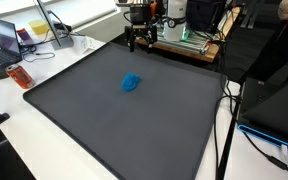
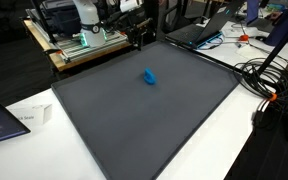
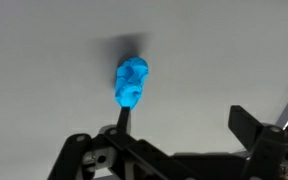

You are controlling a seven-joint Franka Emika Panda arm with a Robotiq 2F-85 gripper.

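A small blue crumpled object (image 1: 131, 83) lies near the middle of a large dark grey mat (image 1: 84, 120), seen in both exterior views (image 2: 149, 76). My gripper (image 1: 136, 40) hangs above the far edge of the mat, well away from the blue object, and it also shows in an exterior view (image 2: 139, 38). In the wrist view the blue object (image 3: 133, 83) lies ahead on the mat (image 3: 224, 50), in line with one finger. The gripper (image 3: 184, 115) is open and empty, with both fingers apart.
A laptop (image 1: 6, 40) and an orange object (image 1: 21, 76) sit on the white table beside the mat. A white box (image 2: 29, 116) lies near one mat corner. Cables (image 2: 269, 80) run along another side. Green lights (image 2: 84, 38) glow at the arm's base.
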